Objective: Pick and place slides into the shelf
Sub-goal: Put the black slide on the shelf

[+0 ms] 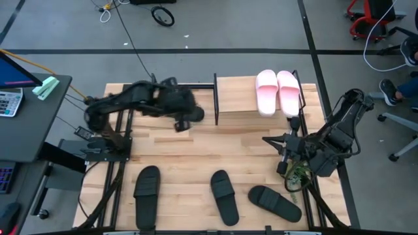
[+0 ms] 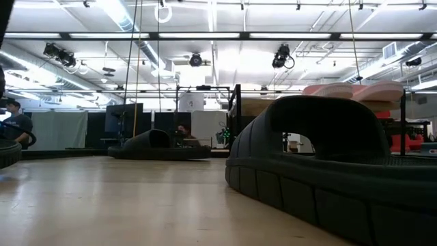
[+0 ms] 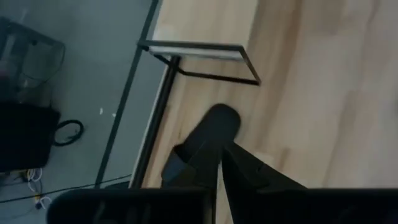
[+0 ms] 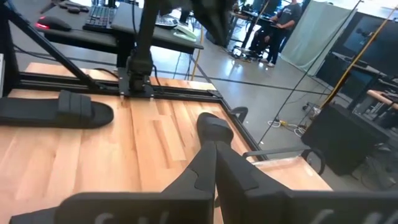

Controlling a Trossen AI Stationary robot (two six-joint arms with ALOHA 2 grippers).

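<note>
Two pale pink slides point(image 1: 277, 92) sit atop the shelf point(image 1: 236, 98) at the tabletop's far edge, three black slides point(image 1: 225, 196) lie along its near edge, unplaced, while left gripper point(image 3: 219, 134) and right gripper point(image 4: 211, 140) hover empty, fingers pressed together.

Wood, metal and matt foam-like sandals on a pale plank table

The table point(image 1: 196, 147) is light, smooth-sanded wood planks with a faint sheen. On it, the shelf point(image 1: 235, 98) has similar pale wood boards and thin black metal posts; the pink slides point(image 1: 277, 91) on the shelf look smooth, the black slides point(image 1: 225, 196) matt, ribbed at the sole edge.
</note>
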